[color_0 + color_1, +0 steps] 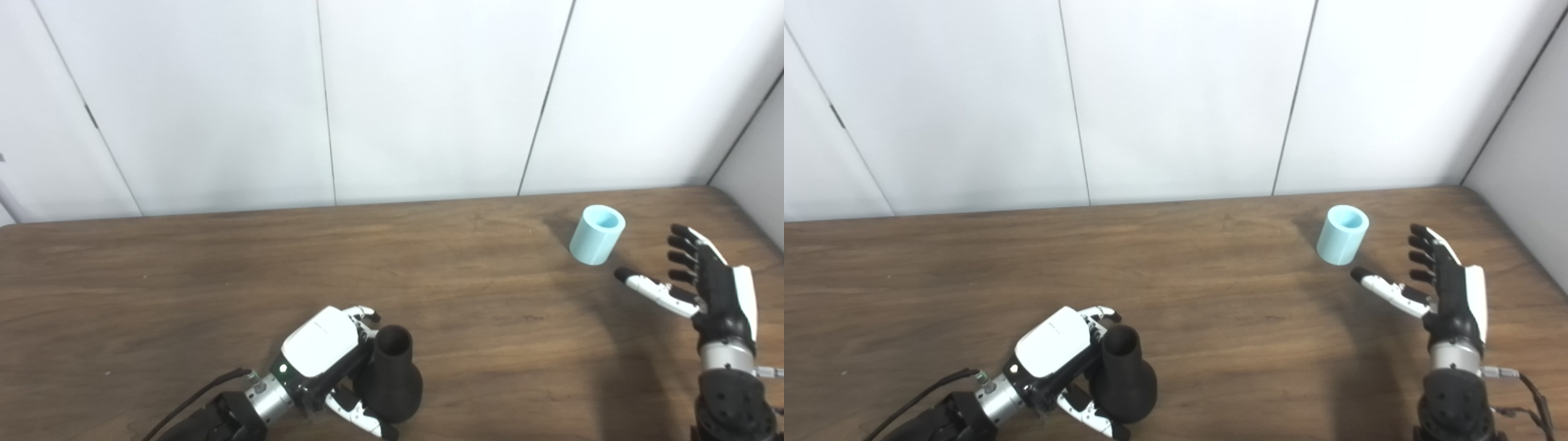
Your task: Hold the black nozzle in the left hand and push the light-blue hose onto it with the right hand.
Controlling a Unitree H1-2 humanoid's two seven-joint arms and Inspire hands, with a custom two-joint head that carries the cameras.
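The black nozzle (391, 373) stands upright near the table's front edge, its narrow open neck up and its bulbous base on the wood. My left hand (324, 361) wraps it from the left, fingers behind the neck and thumb curled under the front of the base. The light-blue hose (597, 234), a short hollow cylinder, stands with its open end up at the back right of the table. My right hand (704, 285) is open, fingers spread and thumb pointing toward the hose, a little to its right and nearer me, not touching it.
The brown wooden table (245, 275) ends at white wall panels (398, 98) along its far edge, and a white side wall (759, 165) closes the right corner. A black cable (196, 395) trails from my left wrist.
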